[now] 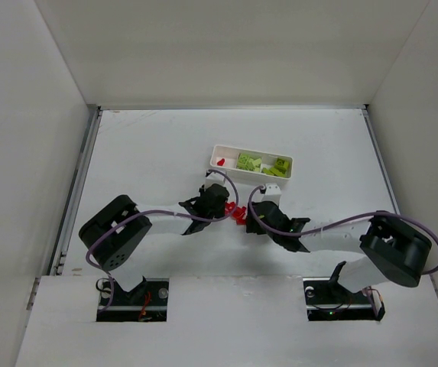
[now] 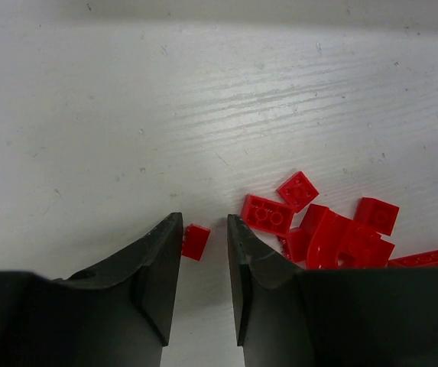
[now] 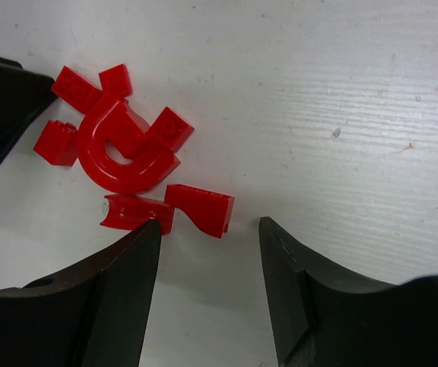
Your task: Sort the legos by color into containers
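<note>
1. On the worktop [image 1: 150, 153], just on the near side of the tray [image 1: 232, 148] and between my two wrists, sits a tight cluster of red legos [image 1: 239, 215]. None of them are in the tray.
2. In the right wrist view the cluster is a big curved arch piece [image 3: 123, 157] with small square bricks packed around it. Two more red pieces lie right at the fingertips: a curved one [image 3: 131, 212] and a sloped one [image 3: 201, 208].
3. One small red brick [image 2: 196, 241] lies apart from the pile [image 2: 333, 233], on the worktop.
4. Left jaws: open only a little. That lone brick lies in the gap at their tips, close against the left finger [image 2: 157, 267] and not clamped, so they hold nothing.
5. Right jaws: spread wide and holding nothing. The left finger [image 3: 119, 290] overlaps the edge of the curved piece, and the sloped piece lies just ahead of the gap.
6. The tray is three compartments in a row. The left one holds a single red piece [image 1: 221, 162], while the middle [image 1: 249, 162] and right [image 1: 278, 167] ones hold yellow-green legos.
7. Both arms reach inward from the near edge, with the wrists close together just short of the tray.
</note>
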